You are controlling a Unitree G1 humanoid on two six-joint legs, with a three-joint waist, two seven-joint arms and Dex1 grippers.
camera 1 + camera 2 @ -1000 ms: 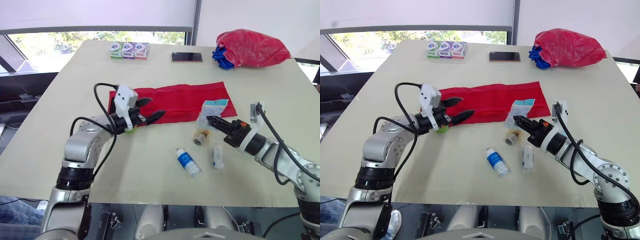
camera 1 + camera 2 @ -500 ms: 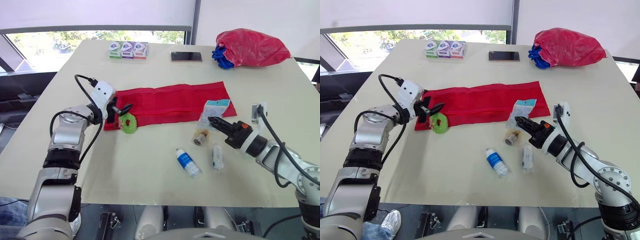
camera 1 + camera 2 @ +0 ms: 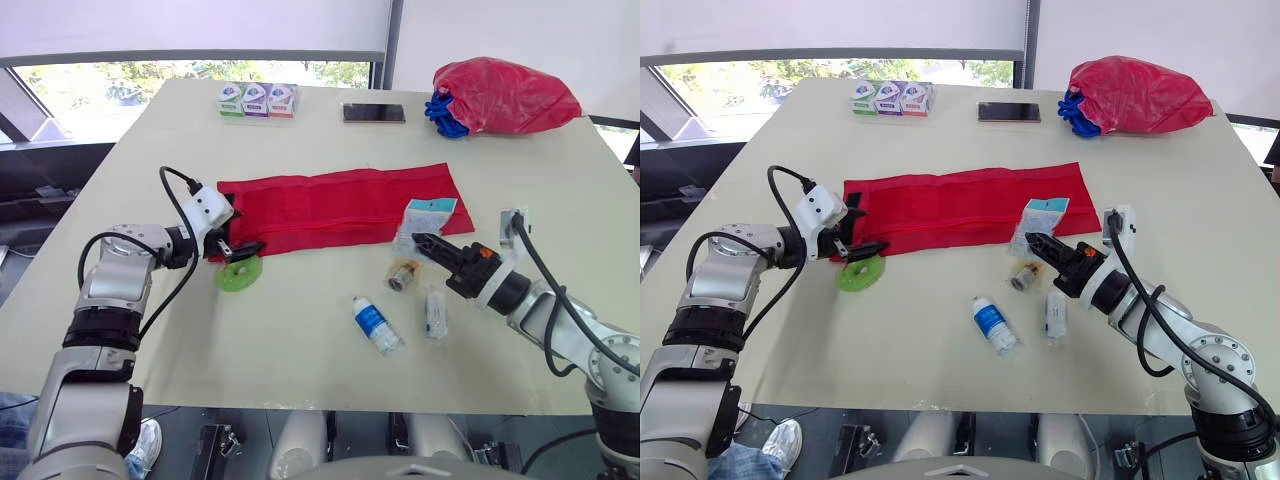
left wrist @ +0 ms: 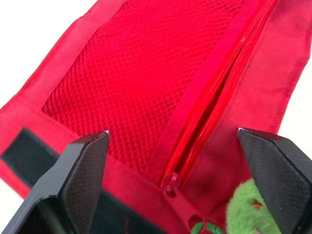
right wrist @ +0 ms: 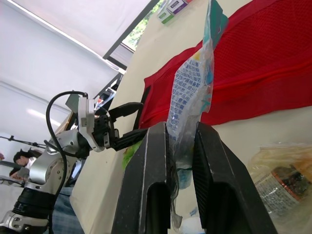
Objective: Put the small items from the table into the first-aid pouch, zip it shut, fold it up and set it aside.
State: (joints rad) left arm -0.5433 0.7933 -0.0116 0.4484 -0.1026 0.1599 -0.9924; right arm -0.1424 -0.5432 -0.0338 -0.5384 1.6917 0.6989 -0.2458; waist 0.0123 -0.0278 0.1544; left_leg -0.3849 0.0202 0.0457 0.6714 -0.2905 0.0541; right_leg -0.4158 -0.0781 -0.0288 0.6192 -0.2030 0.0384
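Left gripper (image 4: 171, 132) has its black fingers spread wide with nothing in them, right over the zipper end of the flat red mesh first-aid pouch (image 3: 340, 200). There's a flat green ring (image 3: 239, 273) on the table just beside that end. Right gripper (image 5: 181, 129) is pinched onto a clear printed plastic packet (image 5: 192, 83) at the pouch's other end, and a bagged brown bottle (image 3: 403, 273), a blue-labelled white bottle (image 3: 377, 323) and a small clear vial (image 3: 434, 312) lie near there, off the pouch.
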